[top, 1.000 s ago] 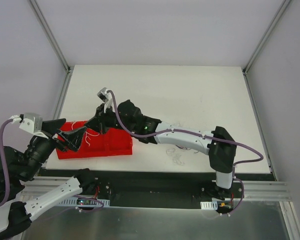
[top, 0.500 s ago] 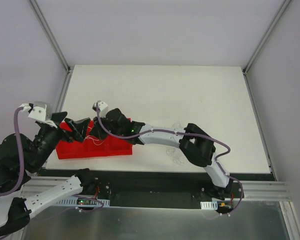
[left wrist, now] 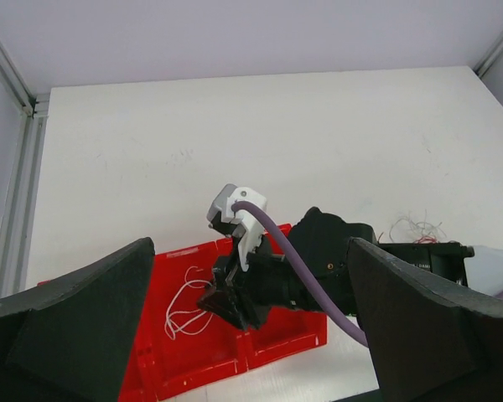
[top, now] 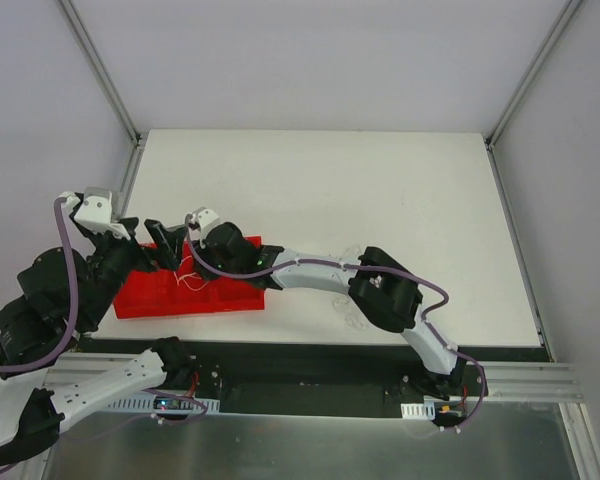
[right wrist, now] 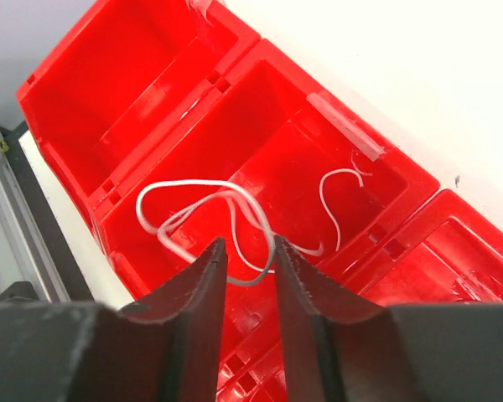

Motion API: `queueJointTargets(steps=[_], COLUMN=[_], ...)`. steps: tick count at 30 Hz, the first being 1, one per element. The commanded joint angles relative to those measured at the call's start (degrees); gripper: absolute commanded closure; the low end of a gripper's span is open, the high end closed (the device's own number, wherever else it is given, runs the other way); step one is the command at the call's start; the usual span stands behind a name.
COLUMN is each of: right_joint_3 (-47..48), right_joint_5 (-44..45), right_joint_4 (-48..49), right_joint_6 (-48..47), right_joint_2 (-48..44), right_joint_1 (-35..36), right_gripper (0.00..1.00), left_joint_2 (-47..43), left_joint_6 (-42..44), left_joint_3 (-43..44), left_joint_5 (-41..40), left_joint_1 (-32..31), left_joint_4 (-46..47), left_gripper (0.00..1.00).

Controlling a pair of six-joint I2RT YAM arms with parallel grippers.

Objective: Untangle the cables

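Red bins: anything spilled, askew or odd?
Nothing stands out. One white wire lies looped inside a bin under the right end effector, with a shorter piece beside it. The tangle lies on the table, outside the bin.

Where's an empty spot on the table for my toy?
The far half of the table, behind the red bins, is bare; so is the right side past the right arm. Crowded: the bins and the cable tangle beside that arm.
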Motion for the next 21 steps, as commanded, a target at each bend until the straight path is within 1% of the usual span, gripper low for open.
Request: queueJointTargets(steps=[1, 3, 6, 11, 14, 16, 19, 21], right_joint_3=[0.1, -1.4, -7.1, -19.4, -23.8, -29.0, -37.4, -40.1], right_joint_5=[-0.3, -2.0, -2.5, -0.8, -1.6, 0.0, 2.4, 2.1], right_joint_4=[-0.3, -0.7, 0.6, 0.8, -1.3, -1.5, -1.1, -3.0], right_joint_6=[-2.5, -2.7, -2.7, -2.2, -0.1, 1.3, 1.1, 0.9], right_joint_2=[-3.4, -6.0, -11.7, -22.8, -27.8, -32.2, -39.2, -42.3], right_joint_1=[0.4, 0.4, 0.3, -1.3, -3.1, -4.2, -5.4, -6.7], right_gripper=[0.59, 0.54, 0.4, 0.29, 0.28, 0.28, 0.28, 0.28], left_joint_2=[2.8, 4.1, 6.0, 10.5, 13.1, 14.0, 14.8, 15.8], left_joint_6=[-3.7, -4.4, -5.4, -6.1, -7.0, -7.6, -8.0, -8.8], left_joint_3=[-0.3, -0.1, 0.2, 1.4, 1.2, 0.7, -1.8, -3.7], left_joint_5=[-2.8, -3.2, -3.9, -4.4, -4.4, -2.7, 3.4, 9.4], left_joint_1=[0.6, 0.5, 0.6, 0.5, 0.9, 1.8, 5.2, 9.9], left_joint_4=[-1.9, -2.1, -2.3, -2.2, -2.0, -1.5, 0.8, 1.6], left_gripper=[0.02, 0.02, 0.01, 0.01, 0.01, 0.01, 0.01, 0.01])
